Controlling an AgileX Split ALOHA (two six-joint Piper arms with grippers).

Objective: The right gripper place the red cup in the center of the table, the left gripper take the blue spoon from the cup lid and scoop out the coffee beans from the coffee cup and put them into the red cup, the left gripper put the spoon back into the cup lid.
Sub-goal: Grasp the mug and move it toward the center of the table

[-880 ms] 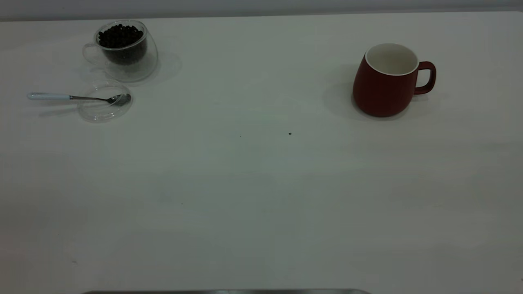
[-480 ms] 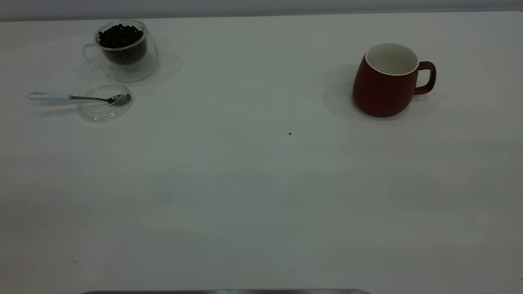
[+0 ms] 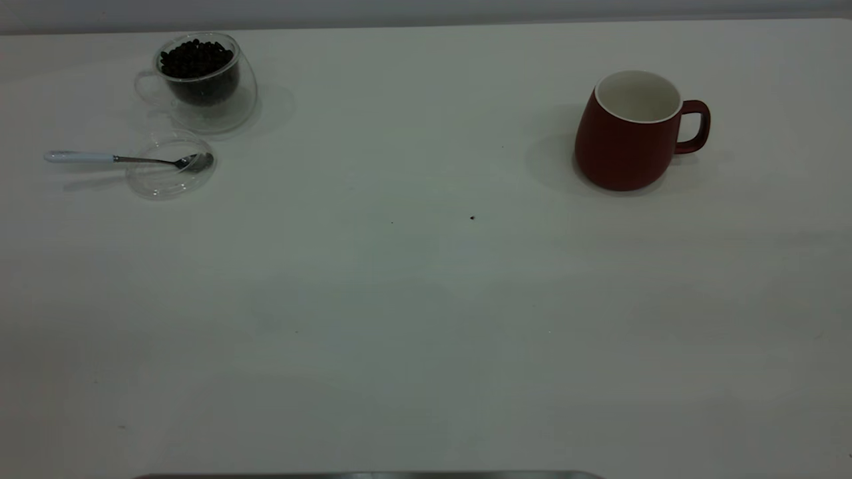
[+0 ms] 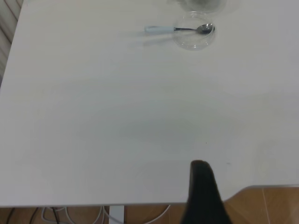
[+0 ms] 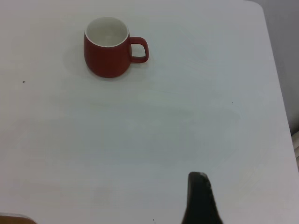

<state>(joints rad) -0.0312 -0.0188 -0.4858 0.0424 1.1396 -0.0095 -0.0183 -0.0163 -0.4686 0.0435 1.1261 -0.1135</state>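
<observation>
Exterior: red cup [image 3: 629,136] stands upright toward the table's [image 3: 426,299] far right; glass cup [image 3: 203,80] of beans [image 3: 195,58] sits at far left, spoon [image 3: 126,159] resting in the lid [image 3: 170,174] beside it; left wrist: left gripper [image 4: 202,196] over the near edge, jaws' state unclear; right wrist: right gripper [image 5: 198,198] well short of the cup, likewise unclear.

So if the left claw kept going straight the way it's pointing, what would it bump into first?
Probably nothing soon. In the wrist view the left claw points across bare table. Far ahead lie the cup lid and blue spoon, though depth is unclear.
</observation>
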